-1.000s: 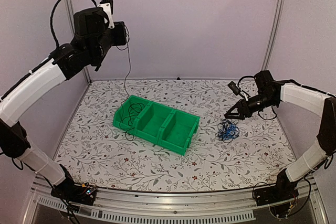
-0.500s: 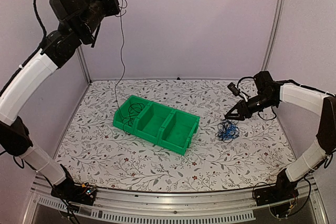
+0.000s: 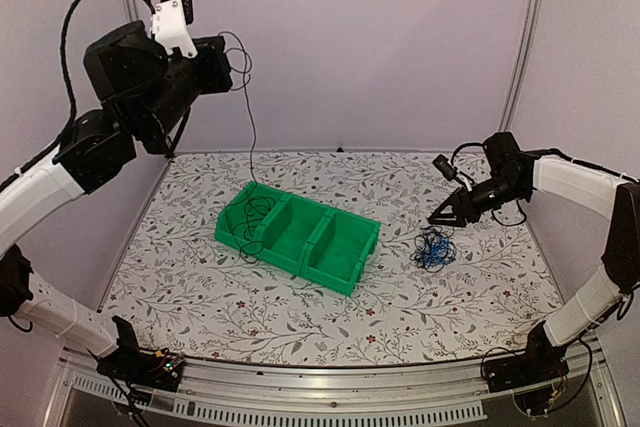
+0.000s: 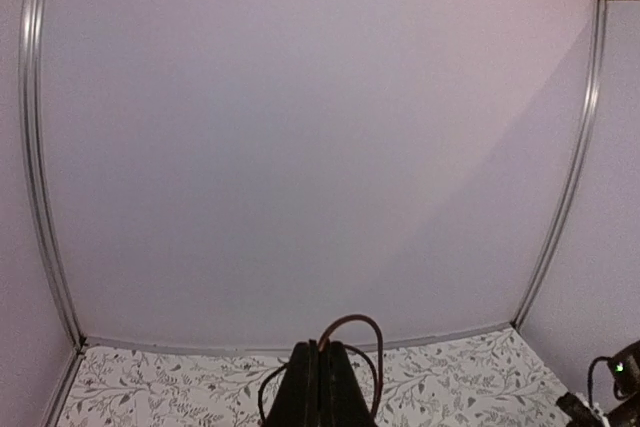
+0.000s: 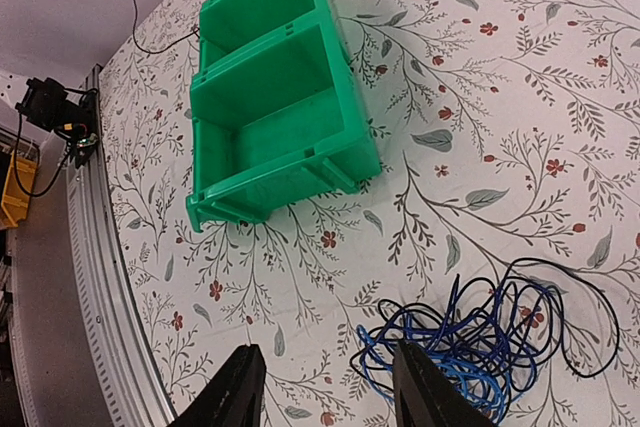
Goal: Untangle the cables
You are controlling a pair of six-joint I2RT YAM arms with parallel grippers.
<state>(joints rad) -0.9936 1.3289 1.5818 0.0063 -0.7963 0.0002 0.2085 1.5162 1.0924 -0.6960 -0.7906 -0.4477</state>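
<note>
Holding a black cable [image 3: 252, 137] high at the far left, the left gripper [image 4: 322, 352] is clamped shut on it; the cable hangs down into the left compartment of the bin [image 3: 345, 282]. The right gripper [image 3: 437, 219], jaws apart, hovers just above a blue-and-black tangle [image 3: 433, 247] lying on the table [image 3: 200, 287] right of the bin.

Left arm [image 3: 60, 172] raised high on its own side, forearm sloping up to the wrist; left gripper [image 4: 320, 349] pointing away from the bases, its fingers [image 4: 300, 392] pressed together on a thin black cable [image 4: 352, 318]. Right arm [image 3: 575, 187] reaching inward with elbow bent; right gripper [image 3: 441, 219] held low, angled downward, fingers apart.
</note>
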